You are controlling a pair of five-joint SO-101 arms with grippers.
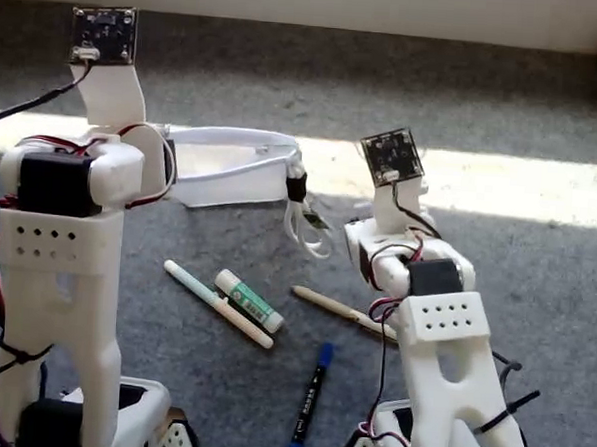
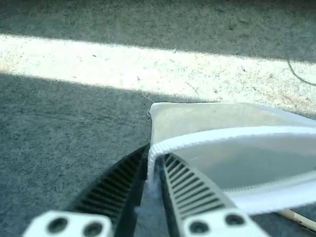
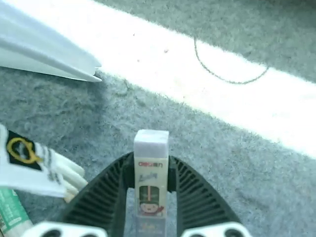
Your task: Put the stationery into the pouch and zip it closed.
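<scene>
**Grey counter, pouch pinched open, eraser in the other claw**

Sunlight cuts a bright band across the grey, carpet-like counter (image 1: 544, 116), and the white pouch (image 1: 231, 165) lies partly in that band, near the far side. The left claw (image 2: 150, 153) is closed on the pouch's end, just at the woven zip edge, and the mouth looks to be gaping. The right claw (image 3: 150, 159) is clamped on a small white eraser (image 3: 150, 148) in a printed sleeve, upright between the ribbed fingers, near the pouch's tasselled pull cord (image 1: 308, 224).

Loose on the counter nearer the arm bases are a pale green pen (image 1: 217, 303), a glue stick (image 1: 247, 300) touching it, a wooden pencil (image 1: 339, 309) and a blue marker (image 1: 309, 404).

The step in hand appears to be dropping the eraser in. To do it well, the left arm should keep the rim raised and taut so the mouth does not sag shut. The right arm should carry the eraser over the opening, clear of the cord, and let go only once it is inside the rim. Four items would then remain, and the zip is not yet closed.
</scene>
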